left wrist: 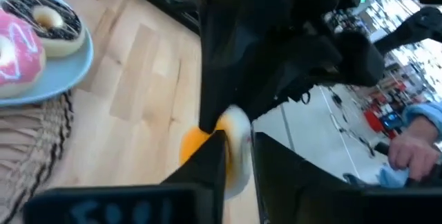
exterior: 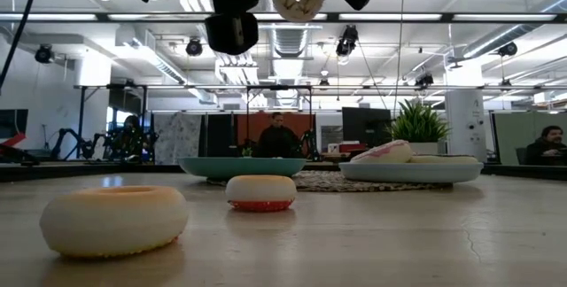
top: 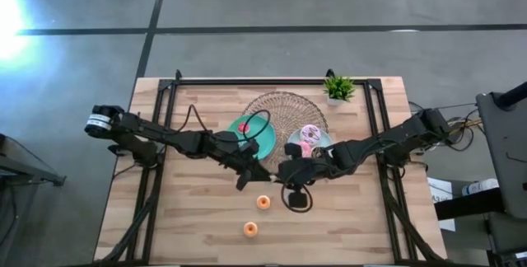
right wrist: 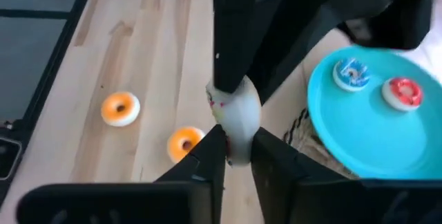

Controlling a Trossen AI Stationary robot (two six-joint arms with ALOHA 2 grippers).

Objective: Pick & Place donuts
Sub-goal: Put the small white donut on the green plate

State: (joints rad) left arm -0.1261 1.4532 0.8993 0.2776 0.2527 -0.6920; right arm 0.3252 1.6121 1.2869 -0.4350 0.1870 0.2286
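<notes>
The two arms meet in the air over the middle of the table. Between them hangs a white donut, standing on its edge. The right gripper pinches it from one side. The left gripper has a finger on each side of it too, but the view is blurry, so its grip cannot be told. The blue plate lies on the right arm's side, so that arm is nearer for the drop.
</notes>
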